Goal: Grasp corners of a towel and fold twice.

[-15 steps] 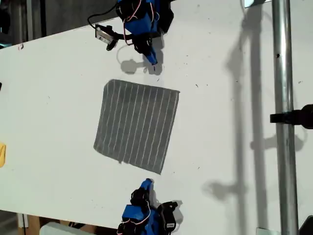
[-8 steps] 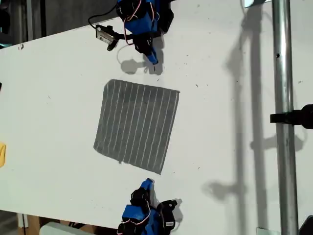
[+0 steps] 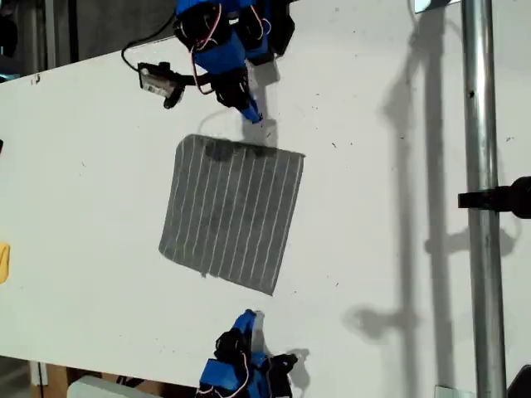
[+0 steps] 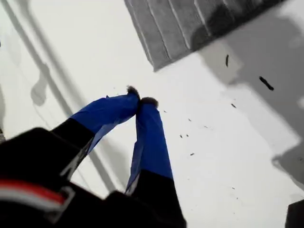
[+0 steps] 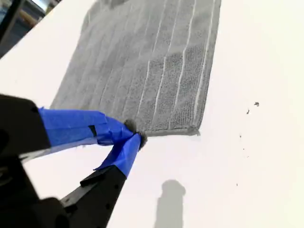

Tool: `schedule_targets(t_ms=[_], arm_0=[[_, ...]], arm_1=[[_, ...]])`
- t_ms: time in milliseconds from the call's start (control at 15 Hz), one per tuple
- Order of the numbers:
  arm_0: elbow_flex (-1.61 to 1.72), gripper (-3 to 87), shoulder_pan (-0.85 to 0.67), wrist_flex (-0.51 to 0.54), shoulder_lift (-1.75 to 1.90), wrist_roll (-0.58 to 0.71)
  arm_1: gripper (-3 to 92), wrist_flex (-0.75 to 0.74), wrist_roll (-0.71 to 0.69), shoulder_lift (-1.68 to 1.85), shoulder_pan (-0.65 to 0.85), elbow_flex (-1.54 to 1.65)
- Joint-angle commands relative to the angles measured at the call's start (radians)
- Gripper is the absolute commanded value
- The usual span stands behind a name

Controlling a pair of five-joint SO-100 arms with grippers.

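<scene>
- Exterior view: the towel (image 3: 232, 214), grey with white pinstripes, lies flat on the white table (image 3: 373, 249) near its middle, all four corners showing.
- Same view: an arm at the top edge, its blue tip just above the towel's upper edge, casts a shadow on the cloth; its base is cut off by the frame. A second arm at the bottom edge is likewise cropped.
- First wrist view: our first gripper (image 4: 141, 100) hangs over bare table, tips pressed together on nothing; only one towel corner (image 4: 156, 66) shows, nearby, the rest cropped.
- Second wrist view: our second gripper (image 5: 134, 133), tips meeting and empty, sits just beside the towel's near edge; whether it touches, we cannot tell.
</scene>
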Motion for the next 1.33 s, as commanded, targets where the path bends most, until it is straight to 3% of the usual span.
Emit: schedule_targets(t_ms=[0, 200, 333, 533, 867, 1067, 1267], arm_0=[[-0.374, -2.9, 0.009, 0.034, -0.316, 0.071], [-0.811, -2.9, 0.018, 0.129, -0.727, 0.215], [-1.057, -2.9, 0.06, 0.198, -0.957, 0.301], [-1.189, -2.9, 0.098, 0.21, -1.108, 0.37], [-1.183, -2.8, 0.091, 0.212, -1.14, 0.393], [-1.177, -2.8, 0.092, 0.212, -1.157, 0.39], [-1.164, -2.8, 0.092, 0.212, -1.157, 0.388]], arm_1=[[-0.3, 0.123, -0.021, -0.337, -0.021, -0.422], [-0.3, 0.224, -0.021, -0.627, -0.051, -0.756], [-0.3, 0.225, -0.015, -0.689, -0.06, -0.793], [-0.2, 0.212, -0.04, -0.733, -0.078, -0.813], [42.5, 0.276, -0.141, -0.871, -0.072, -0.808], [42.9, 0.278, -0.202, -1.025, -0.064, -0.81], [37.0, 0.221, -0.225, -1.135, -0.054, -0.798]])
